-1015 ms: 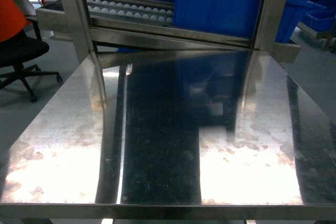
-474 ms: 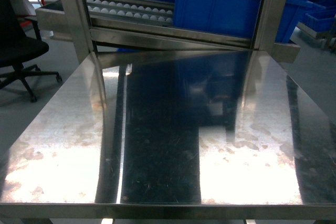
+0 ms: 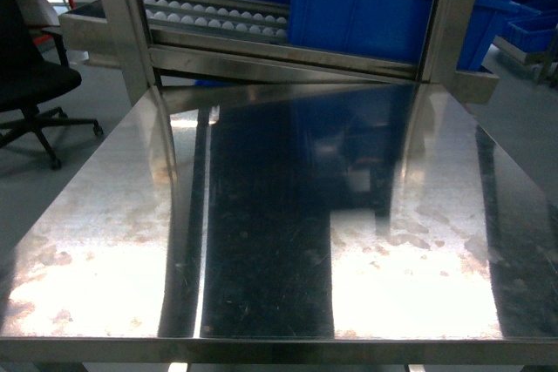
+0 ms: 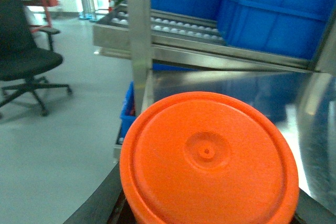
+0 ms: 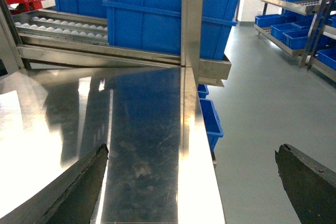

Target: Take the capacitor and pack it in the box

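Meanwhile, an orange capacitor [image 4: 209, 157] fills the left wrist view, end-on at the left gripper [image 4: 207, 203], apparently clamped though its jaws are hidden, while the right gripper [image 5: 189, 182] gapes empty above the steel table [image 3: 261, 241], no box on it.

my head camera looks down over the shiny steel table [image 3: 261, 241]; both wrist cameras sit low at its edges, sharing the big blue plastic bins [image 5: 168, 9].

You see the capacitor [image 4: 209, 158], orange round end toward the left wrist camera, directly at the left gripper.
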